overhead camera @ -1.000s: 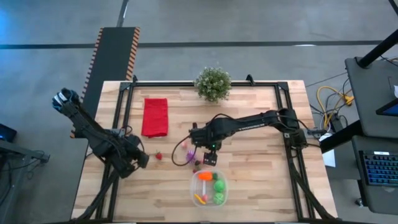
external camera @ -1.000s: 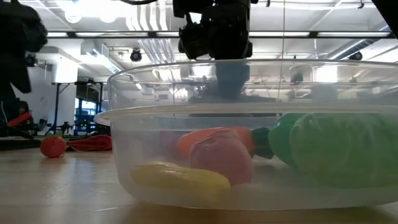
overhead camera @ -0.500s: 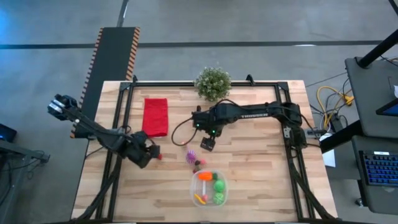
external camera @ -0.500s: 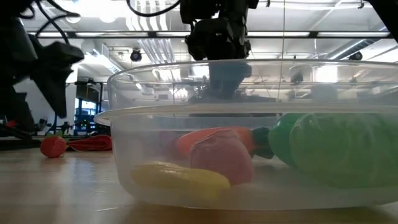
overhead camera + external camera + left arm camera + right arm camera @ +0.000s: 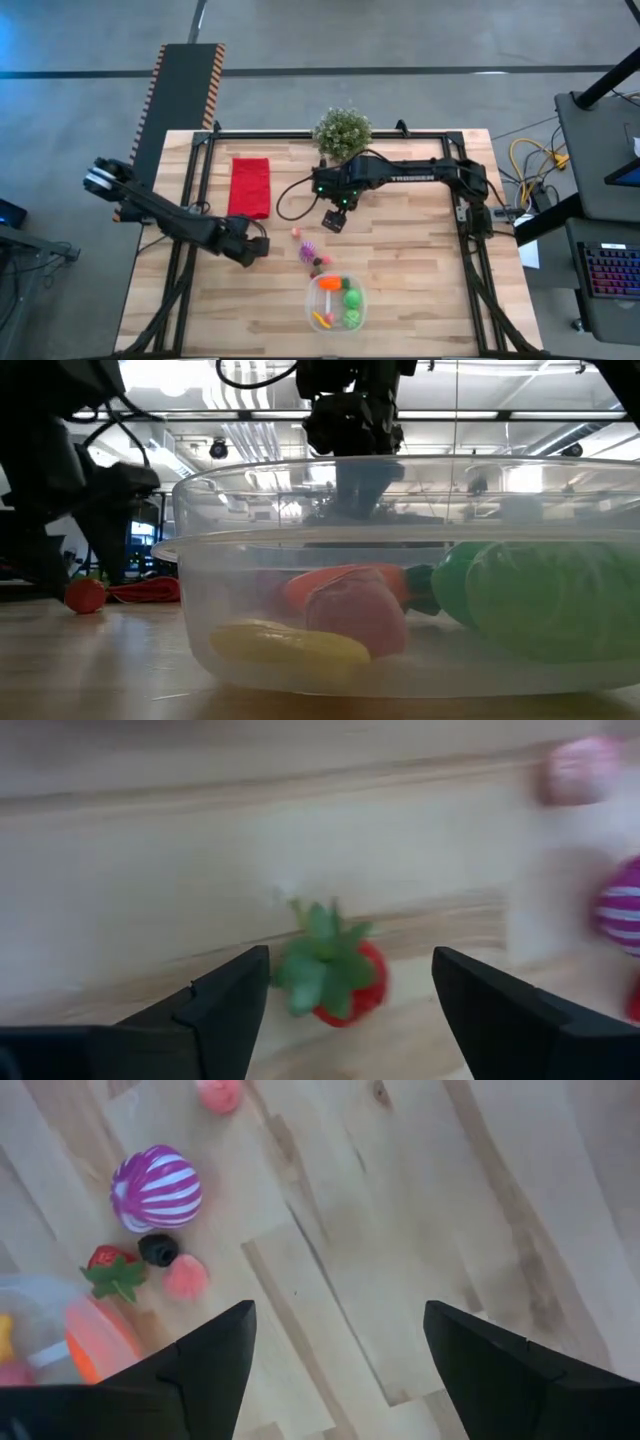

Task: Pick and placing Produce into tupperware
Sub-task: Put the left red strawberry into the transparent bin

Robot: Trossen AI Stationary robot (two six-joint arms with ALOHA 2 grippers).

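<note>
The clear tupperware (image 5: 337,303) sits near the table's near edge and holds an orange carrot (image 5: 329,283), two green balls (image 5: 352,298) and yellow and pink pieces. A pink piece (image 5: 296,233), a purple striped ball (image 5: 309,249) and small dark and red pieces (image 5: 318,264) lie on the wood just beyond it. My left gripper (image 5: 350,956) is open and low over the table; a red strawberry (image 5: 335,977) with green leaves lies ahead, between its fingers, untouched. My right gripper (image 5: 333,218) hangs open and empty above the table's middle, beyond the loose pieces.
A folded red cloth (image 5: 250,187) lies left of the middle. A leafy potted plant (image 5: 343,133) stands at the far edge, close behind the right arm. Bare wood shows right of the tub and along the near left part of the table.
My left gripper has travelled toward the table's right and come up to the strawberry. My right gripper has drawn back from the tub toward the far edge, past the loose pieces. The tub and the produce have not moved.
</note>
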